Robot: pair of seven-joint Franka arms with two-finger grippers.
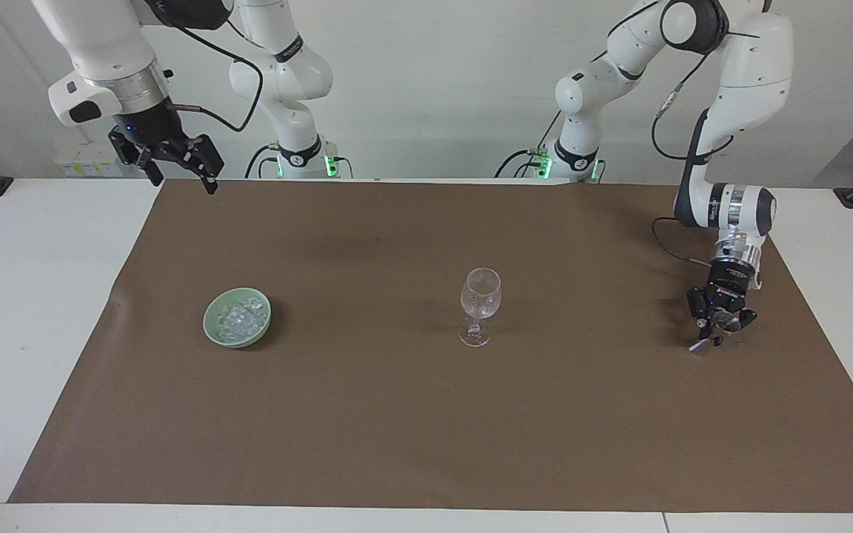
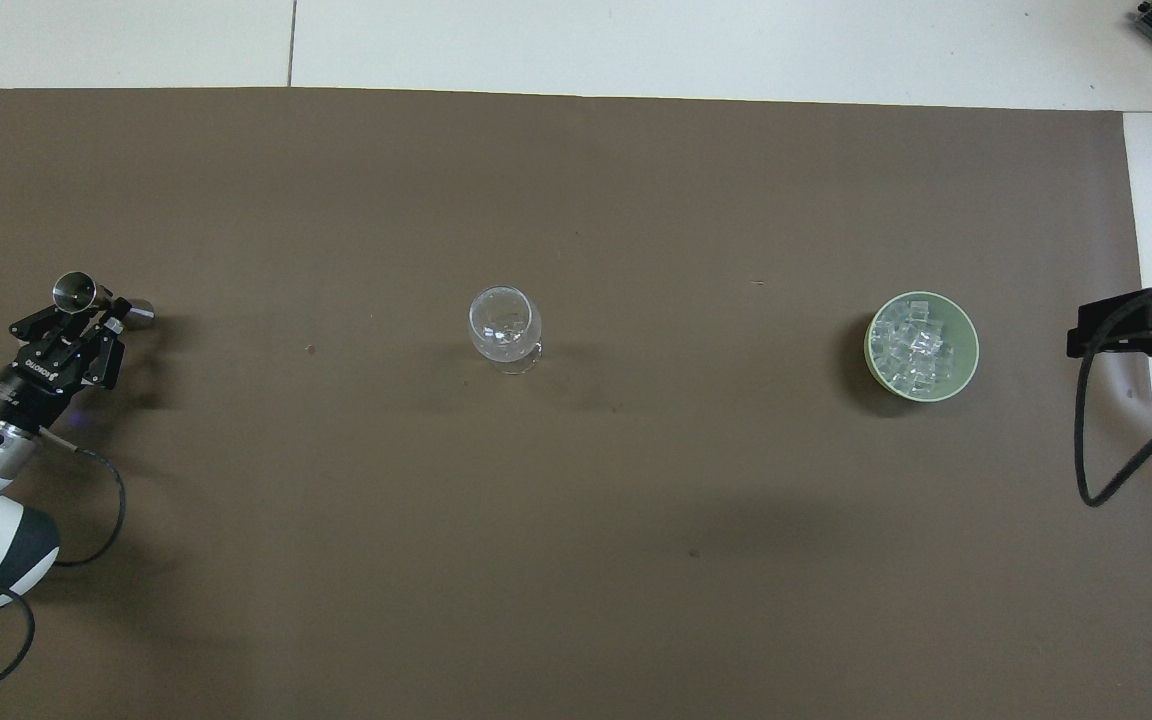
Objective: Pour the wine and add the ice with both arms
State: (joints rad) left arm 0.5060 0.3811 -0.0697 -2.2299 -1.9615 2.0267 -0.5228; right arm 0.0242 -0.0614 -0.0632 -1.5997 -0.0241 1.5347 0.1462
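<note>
A clear stemmed wine glass (image 1: 480, 302) stands upright mid-mat; it also shows in the overhead view (image 2: 504, 322). The ice (image 1: 239, 318) is heaped in a small green bowl (image 1: 213, 326) toward the right arm's end, seen from above as ice (image 2: 921, 345) in the bowl (image 2: 970, 350). My left gripper (image 1: 715, 327) is low at the mat toward the left arm's end, shut on a small two-ended metal measuring cup (image 2: 76, 291). My right gripper (image 1: 181, 176) hangs open and empty high over the mat's corner at the right arm's end, waiting.
A brown mat (image 1: 397, 444) covers most of the white table (image 1: 34, 311). The right arm's cable (image 2: 1086, 440) hangs over the mat's edge. No bottle shows in either view.
</note>
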